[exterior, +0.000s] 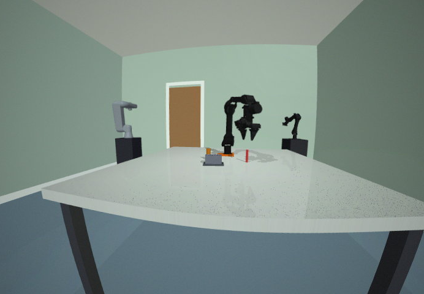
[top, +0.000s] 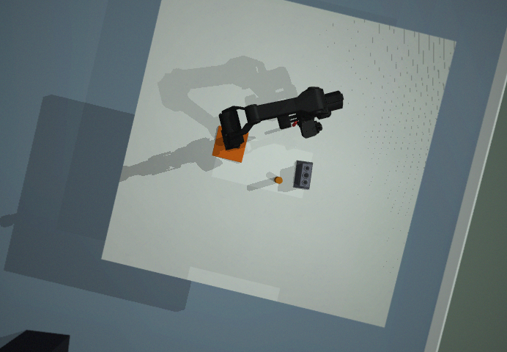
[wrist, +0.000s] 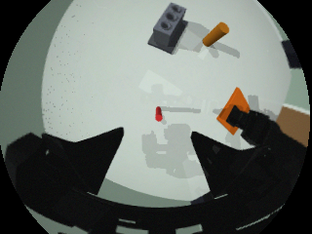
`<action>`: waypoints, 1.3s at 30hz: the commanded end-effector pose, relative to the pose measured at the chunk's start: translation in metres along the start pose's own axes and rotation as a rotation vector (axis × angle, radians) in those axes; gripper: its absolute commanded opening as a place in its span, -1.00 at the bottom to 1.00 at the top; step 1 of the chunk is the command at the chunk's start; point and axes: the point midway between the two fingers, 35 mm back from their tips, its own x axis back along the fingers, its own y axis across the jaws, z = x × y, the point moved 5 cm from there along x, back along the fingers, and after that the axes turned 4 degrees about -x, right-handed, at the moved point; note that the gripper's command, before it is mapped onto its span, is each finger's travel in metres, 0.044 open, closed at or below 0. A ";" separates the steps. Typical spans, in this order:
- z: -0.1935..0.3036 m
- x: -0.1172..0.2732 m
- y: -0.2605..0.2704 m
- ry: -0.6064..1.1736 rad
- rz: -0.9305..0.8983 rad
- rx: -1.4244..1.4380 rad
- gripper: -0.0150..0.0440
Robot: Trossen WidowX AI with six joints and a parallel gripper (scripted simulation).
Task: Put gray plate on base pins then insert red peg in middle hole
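The gray plate (top: pixel 310 171) (exterior: pixel 213 159) (wrist: pixel 164 36) is a block with three holes in a row. It sits level on the dark base (exterior: pixel 213 164) (wrist: pixel 162 47), whose rim shows below it. The pins cannot be made out. The middle hole (top: pixel 305 174) (wrist: pixel 171 17) shows no peg. The red peg (top: pixel 294 124) (exterior: pixel 247 155) (wrist: pixel 158 114) stands upright on the table, apart from the plate. My gripper (exterior: pixel 247 139) (wrist: pixel 158 133) is open and empty, pointing down high above the peg. In the top view the peg shows between its fingers.
An orange cylinder (top: pixel 278 180) (exterior: pixel 208 150) (wrist: pixel 215 34) stands close to the plate, on the side toward the arm's orange mount (top: pixel 228 156) (exterior: pixel 231 155) (wrist: pixel 237 97). The white table (exterior: pixel 184 193) carries all of them. Two other arms stand on pedestals beyond the table.
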 end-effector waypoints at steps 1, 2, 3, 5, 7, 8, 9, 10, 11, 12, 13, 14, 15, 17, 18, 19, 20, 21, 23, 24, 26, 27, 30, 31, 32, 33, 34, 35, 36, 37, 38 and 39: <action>0.001 -0.023 -0.002 0.003 0.013 -0.010 1.00; 0.001 -0.029 -0.002 0.003 0.013 -0.010 1.00; 0.001 -0.031 -0.002 0.003 0.013 -0.010 1.00; 0.001 -0.031 -0.002 0.003 0.013 -0.010 1.00; 0.001 -0.035 -0.002 0.003 0.013 -0.010 1.00; 0.001 -0.041 -0.001 0.003 0.013 -0.010 1.00; 0.001 -0.044 -0.001 0.003 0.013 -0.010 1.00; 0.001 -0.046 -0.001 0.003 0.013 -0.010 1.00; 0.001 -0.046 -0.001 0.003 0.013 -0.010 1.00; 0.001 -0.046 -0.001 0.003 0.013 -0.010 1.00; 0.002 -0.047 -0.001 0.003 0.013 -0.010 1.00; 0.002 -0.048 -0.001 0.003 0.013 -0.010 1.00; 0.002 -0.050 -0.001 0.003 0.013 -0.010 1.00; 0.002 -0.053 -0.001 0.003 0.013 -0.010 1.00; 0.002 -0.055 -0.001 0.003 0.013 -0.010 1.00; 0.002 -0.056 -0.001 0.003 0.013 -0.010 1.00; 0.002 -0.058 -0.001 0.003 0.013 -0.010 1.00; 0.002 -0.060 0.000 0.003 0.013 -0.010 1.00; 0.002 -0.063 0.000 0.003 0.013 -0.010 1.00; 0.002 -0.065 0.000 0.003 0.013 -0.010 1.00; 0.002 -0.068 0.000 0.003 0.013 -0.010 1.00; 0.002 -0.069 0.000 0.003 0.013 -0.010 1.00; 0.002 -0.074 -0.001 0.003 0.013 -0.010 1.00; 0.002 -0.076 -0.001 0.003 0.013 -0.010 1.00; 0.002 -0.078 -0.001 0.003 0.013 -0.010 1.00; 0.002 -0.079 -0.001 0.003 0.013 -0.010 1.00; 0.002 -0.081 -0.001 0.003 0.013 -0.010 1.00; 0.002 -0.082 -0.001 0.003 0.013 -0.010 1.00; 0.002 -0.084 -0.001 0.003 0.013 -0.010 1.00; 0.002 -0.086 -0.001 0.003 0.013 -0.010 1.00; 0.002 -0.087 -0.001 0.003 0.013 -0.010 1.00; 0.002 -0.089 -0.002 0.003 0.013 -0.010 1.00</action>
